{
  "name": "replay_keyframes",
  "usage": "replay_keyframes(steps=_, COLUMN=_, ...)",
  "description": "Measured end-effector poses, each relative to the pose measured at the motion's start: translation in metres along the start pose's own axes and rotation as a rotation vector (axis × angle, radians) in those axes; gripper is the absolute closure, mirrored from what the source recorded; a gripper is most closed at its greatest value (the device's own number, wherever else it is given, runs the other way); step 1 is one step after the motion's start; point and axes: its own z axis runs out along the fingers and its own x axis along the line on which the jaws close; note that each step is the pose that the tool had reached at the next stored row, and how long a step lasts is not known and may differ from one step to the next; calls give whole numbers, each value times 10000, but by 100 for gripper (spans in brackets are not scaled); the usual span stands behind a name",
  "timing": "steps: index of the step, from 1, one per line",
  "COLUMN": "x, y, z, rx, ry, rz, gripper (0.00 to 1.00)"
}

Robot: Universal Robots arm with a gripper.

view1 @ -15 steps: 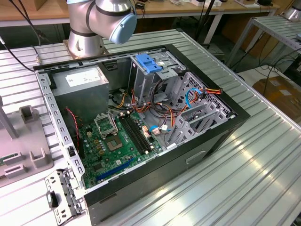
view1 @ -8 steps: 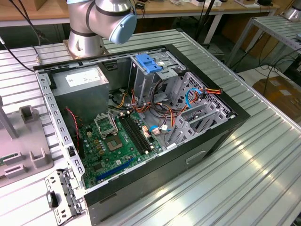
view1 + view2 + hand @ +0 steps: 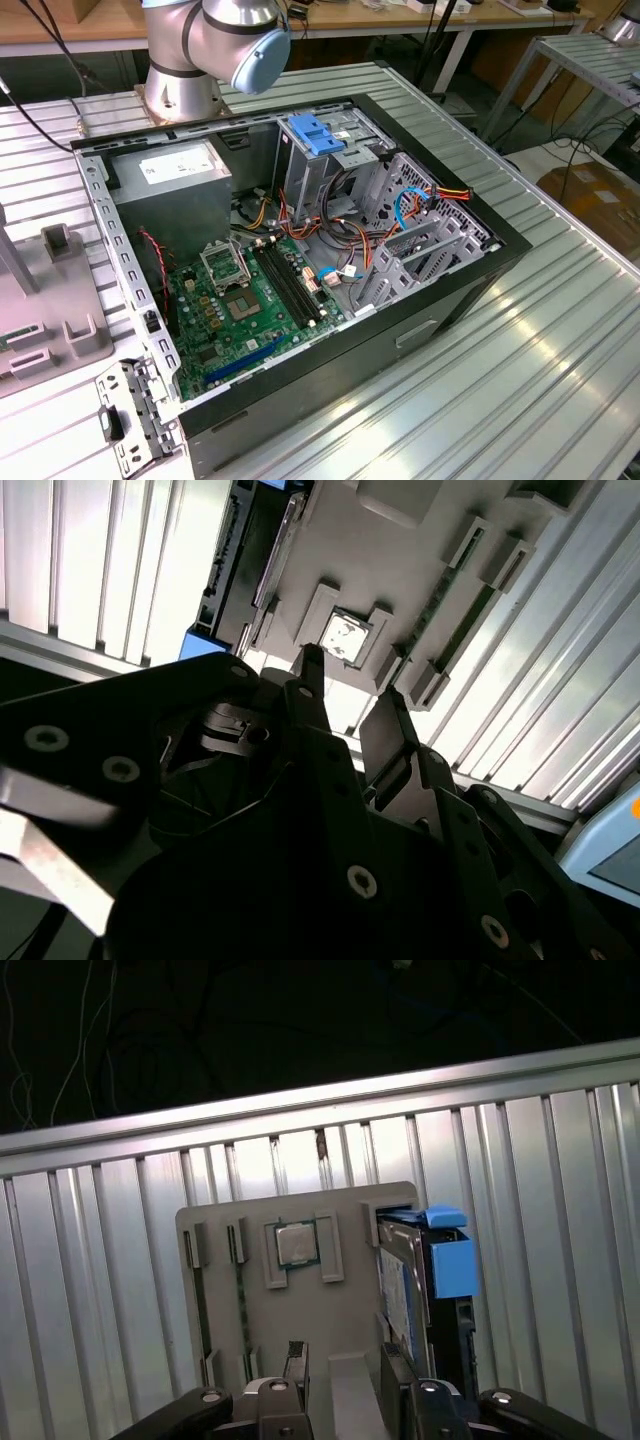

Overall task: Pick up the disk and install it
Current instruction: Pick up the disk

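The disk (image 3: pixel 412 1295) stands on edge in a slot at one side of a grey fixture plate (image 3: pixel 345 1210); its blue rail (image 3: pixel 450 1265) and pale label face show. In the second wrist view the disk (image 3: pixel 255 550) is a dark slab with a blue corner. My gripper (image 3: pixel 345 1375) hovers over the plate, open, with nothing between its fingers (image 3: pixel 296 1365). The disk sits just off to one side of it. In the second wrist view the gripper (image 3: pixel 345 705) points at the plate near a square chip (image 3: pixel 345 640).
An open computer case (image 3: pixel 300 250) lies on the ribbed metal table (image 3: pixel 520 350), with a motherboard, loose cables, a grey power supply box (image 3: pixel 170 185) and a blue clip (image 3: pixel 315 135) on its drive bay. The arm's base (image 3: pixel 185 70) stands behind the case. The fixture plate (image 3: pixel 60 330) lies at the exterior view's left.
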Motion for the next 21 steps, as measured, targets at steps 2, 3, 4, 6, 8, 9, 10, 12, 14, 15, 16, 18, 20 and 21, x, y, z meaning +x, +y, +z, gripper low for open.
replay_keyframes(steps=2, x=-16, y=6, z=3, rx=0, ry=0, rz=-1, gripper=58)
replay_keyframes(steps=3, x=-24, y=8, z=4, rx=0, ry=0, rz=0, gripper=58)
replay_keyframes(steps=4, x=-36, y=11, z=6, rx=0, ry=0, rz=0, gripper=58)
replay_keyframes(steps=6, x=-56, y=17, z=8, rx=0, ry=0, rz=1, gripper=58)
replay_keyframes(steps=8, x=-77, y=22, z=13, rx=0, ry=0, rz=-3, gripper=58)
replay_keyframes(steps=9, x=-90, y=25, z=15, rx=1, ry=0, rz=-10, gripper=58)
replay_keyframes(steps=10, x=-100, y=27, z=17, rx=1, ry=0, rz=-29, gripper=58)
replay_keyframes(steps=12, x=-148, y=35, z=28, rx=5, ry=-1, rz=-233, gripper=58)
replay_keyframes(steps=14, x=-181, y=40, z=33, rx=6, ry=-1, rz=-343, gripper=58)
replay_keyframes(steps=15, x=-211, y=45, z=38, rx=7, ry=-1, rz=-403, gripper=58)
replay_keyframes(steps=16, x=-243, y=50, z=42, rx=9, ry=-2, rz=-456, gripper=58)
replay_keyframes(steps=18, x=-275, y=55, z=47, rx=11, ry=-2, rz=-513, gripper=58)
replay_keyframes(steps=20, x=-275, y=55, z=46, rx=10, ry=-1, rz=-515, gripper=58)
replay_keyframes(steps=21, x=-275, y=55, z=46, rx=9, ry=-1, rz=-514, gripper=58)
